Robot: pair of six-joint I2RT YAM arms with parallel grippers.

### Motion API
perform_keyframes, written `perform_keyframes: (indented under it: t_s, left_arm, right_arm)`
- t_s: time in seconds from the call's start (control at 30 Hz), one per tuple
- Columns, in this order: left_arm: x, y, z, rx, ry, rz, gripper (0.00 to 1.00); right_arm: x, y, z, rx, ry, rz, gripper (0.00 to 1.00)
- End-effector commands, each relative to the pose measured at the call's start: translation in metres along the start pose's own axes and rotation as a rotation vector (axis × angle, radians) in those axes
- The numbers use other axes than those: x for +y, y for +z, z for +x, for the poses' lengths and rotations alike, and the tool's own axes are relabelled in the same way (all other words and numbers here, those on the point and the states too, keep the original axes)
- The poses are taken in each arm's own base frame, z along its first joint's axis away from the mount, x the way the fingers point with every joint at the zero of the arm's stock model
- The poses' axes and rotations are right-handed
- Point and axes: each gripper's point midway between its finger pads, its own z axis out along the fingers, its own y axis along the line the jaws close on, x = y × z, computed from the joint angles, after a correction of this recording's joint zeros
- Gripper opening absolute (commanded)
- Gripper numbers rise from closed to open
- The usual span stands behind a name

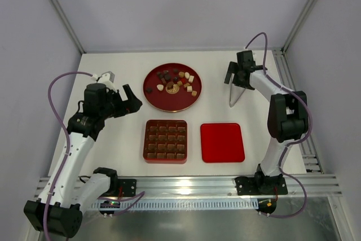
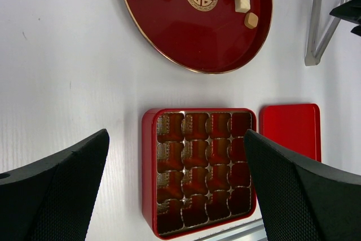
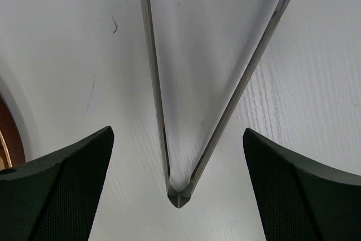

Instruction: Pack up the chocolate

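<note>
Nearest the bases, the red grid box [image 1: 165, 141] is lying with its compartments looking empty, and the flat red lid [image 1: 222, 142] is lying at its 3 o'clock. Farther away, the left gripper [image 1: 134, 101] is hovering wide open and holding nothing, just beside the round red plate [image 1: 169, 103] at its 8 o'clock. The chocolate [image 1: 176, 81] is sitting on this plate. The metal tongs [image 1: 233, 95] are lying splayed on the table [image 1: 113, 66], with the long axis running from 6 to 12 o'clock and the hinge nearest. The right gripper [image 1: 236, 80] is hanging over them with fingers spread, gripping nothing; the chocolate is lying at 9 o'clock from the tongs.
</note>
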Motion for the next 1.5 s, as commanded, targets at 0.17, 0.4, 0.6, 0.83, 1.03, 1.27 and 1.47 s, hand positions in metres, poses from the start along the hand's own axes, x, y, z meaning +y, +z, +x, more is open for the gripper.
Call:
perform_keyframes:
  t_s: [0.17, 0.4, 0.6, 0.83, 1.03, 1.27, 1.47]
  left_arm:
    - [0.000, 0.000, 0.001, -0.002, 0.016, 0.004, 1.00]
    - [0.002, 0.001, 0.002, 0.005, 0.016, -0.001, 1.00]
    - [0.002, 0.003, 0.002, 0.010, 0.015, -0.005, 1.00]
    - [0.002, 0.005, 0.004, 0.023, 0.012, -0.001, 1.00]
    - [0.001, 0.006, 0.005, 0.031, 0.009, 0.004, 1.00]
    - [0.001, 0.006, 0.004, 0.027, 0.010, 0.006, 1.00]
    - [0.001, 0.006, 0.005, 0.026, 0.012, 0.004, 1.00]
  right_arm:
    - [-0.007, 0.013, 0.001, -0.007, -0.006, 0.044, 0.95]
    - [-0.007, 0.033, 0.017, 0.040, -0.001, 0.050, 0.93]
    - [-0.008, 0.044, 0.026, 0.057, 0.012, 0.063, 0.89]
    - [-0.008, 0.045, 0.028, 0.076, 0.041, 0.078, 0.84]
    - [-0.008, 0.048, 0.031, 0.098, 0.041, 0.086, 0.82]
    - [-0.007, 0.052, 0.030, 0.120, 0.041, 0.081, 0.79]
    - [-0.007, 0.055, 0.031, 0.131, 0.036, 0.075, 0.68]
